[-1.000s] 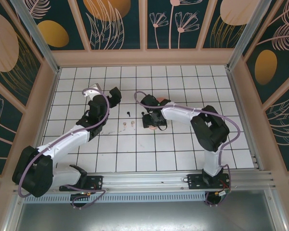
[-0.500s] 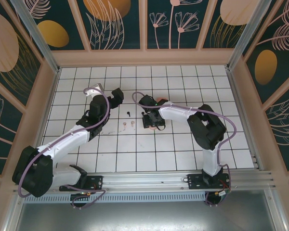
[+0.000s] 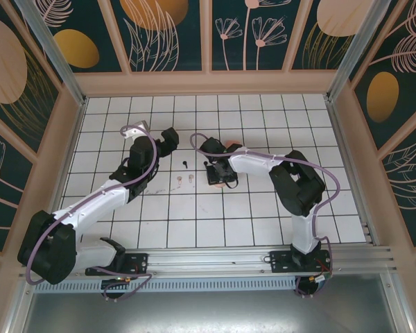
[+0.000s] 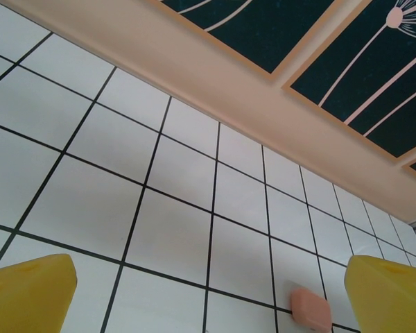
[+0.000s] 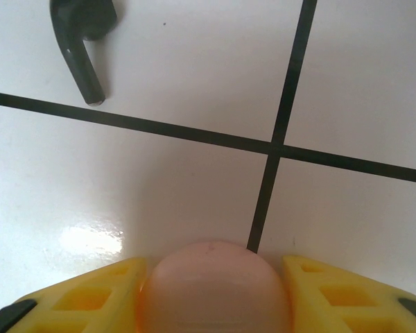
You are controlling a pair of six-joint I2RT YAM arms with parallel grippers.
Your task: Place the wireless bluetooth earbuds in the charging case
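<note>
Between the right gripper's [image 5: 213, 263] yellow fingers [image 5: 90, 295], a pale pink charging case [image 5: 215, 291] is sitting on the white tiled table [image 5: 159, 173]. The jaws have been narrowing over the last second and are now looking flush against both sides of the case, no gap showing. So a pinch is just being made; how firm, cannot tell. The case is looking still down on the tile, not lifted.

Just beyond it, past a grout line, one black earbud [image 5: 80, 41] is lying loose.

In the top view the right gripper [image 3: 218, 173] is staying over the same tile as a second ago, with only the arm behind it shifting slightly. The pale earbuds [image 3: 185, 178] are lying as a pair to its left. Another black earbud [image 3: 184, 164] is lying just behind them, apart from the case.

The left gripper [image 4: 208, 305] is hanging spread fully wide, gripping nothing. A coral pink case [image 4: 310, 310] is lying on the tile ahead of it.

For the task: no earbud is looking seated yet. The right arm is likely securing the case so it can be steadied or opened before buds go in.
</note>
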